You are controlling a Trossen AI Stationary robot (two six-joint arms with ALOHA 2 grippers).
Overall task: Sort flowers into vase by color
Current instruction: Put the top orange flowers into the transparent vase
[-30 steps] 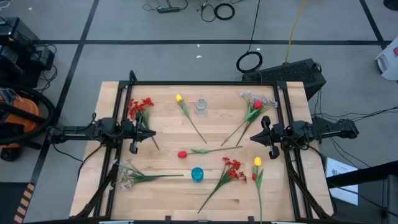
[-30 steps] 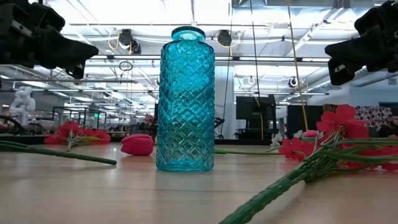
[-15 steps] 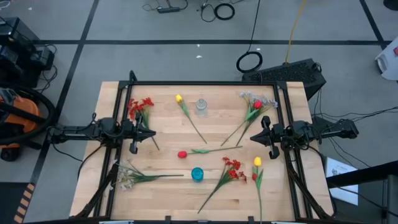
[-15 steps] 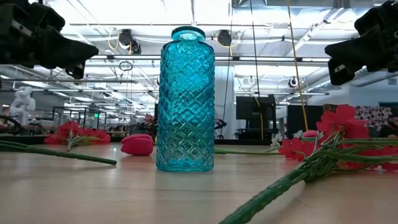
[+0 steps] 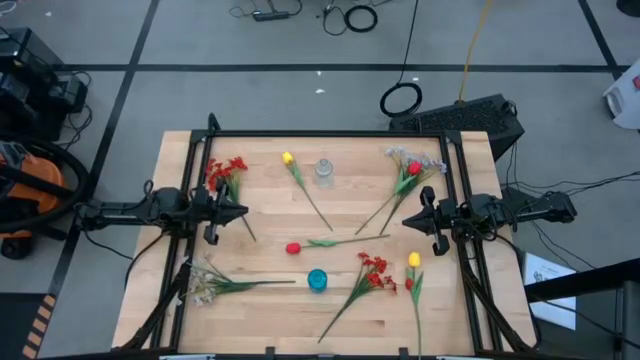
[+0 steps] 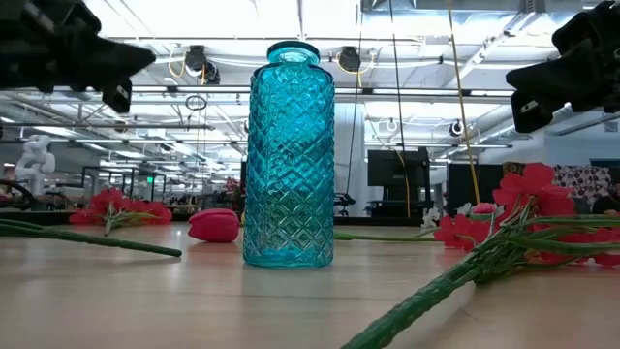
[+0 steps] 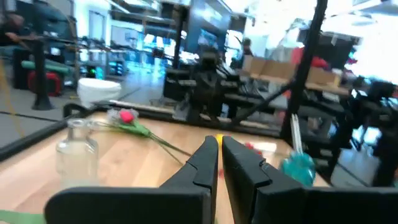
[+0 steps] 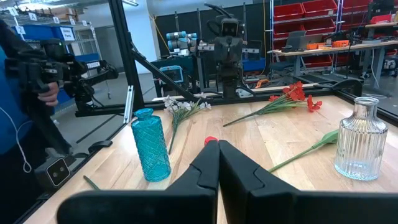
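Only the left gripper (image 5: 243, 211) has stirred slightly, clenched empty like the right gripper (image 5: 405, 214), nearest the red-bloomed stem (image 5: 228, 176) lying lengthwise beside it.

Bright, even overhead light falls on the counter (image 5: 330, 270), with faint shadows. Ceiling lamps glare white at 12 o'clock in the low view. The left wrist view is motion-blurred; the right wrist view is sharp.
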